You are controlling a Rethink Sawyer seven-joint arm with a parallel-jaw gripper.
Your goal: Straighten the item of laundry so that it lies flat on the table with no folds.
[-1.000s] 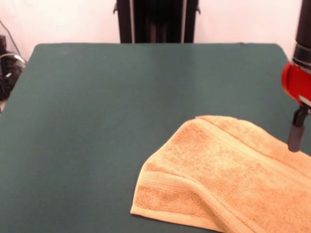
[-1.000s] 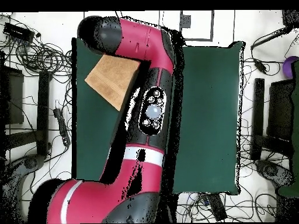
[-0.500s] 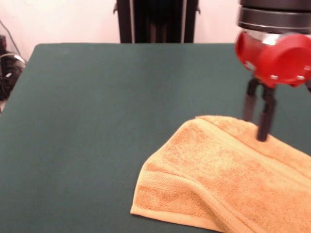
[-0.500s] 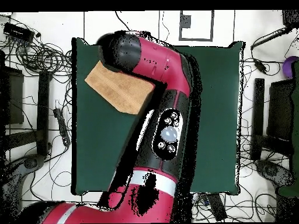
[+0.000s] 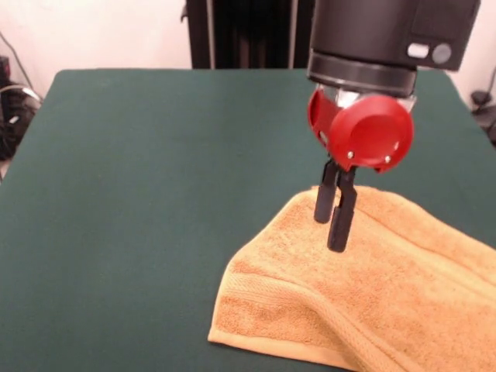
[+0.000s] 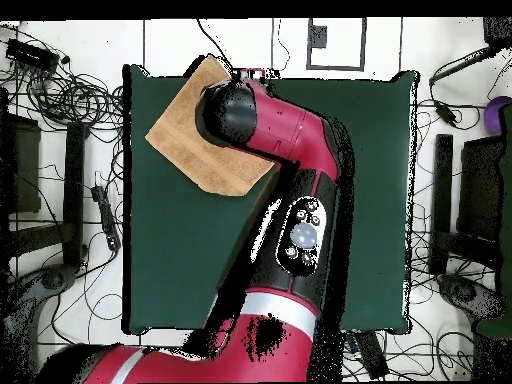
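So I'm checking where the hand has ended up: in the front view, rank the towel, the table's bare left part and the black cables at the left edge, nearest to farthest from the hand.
1. The towel: directly under the hand, lower right.
2. The table's bare green part: off to the left of the hand.
3. The black cables: beyond the table's left edge, farthest.

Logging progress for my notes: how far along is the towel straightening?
Nothing flattened yet: the towel lies humped, with a fold along its front hem. In hand: the gripper hangs over its far part, fingers fully open, holding nothing. Left: grasp and spread it flat on the table.
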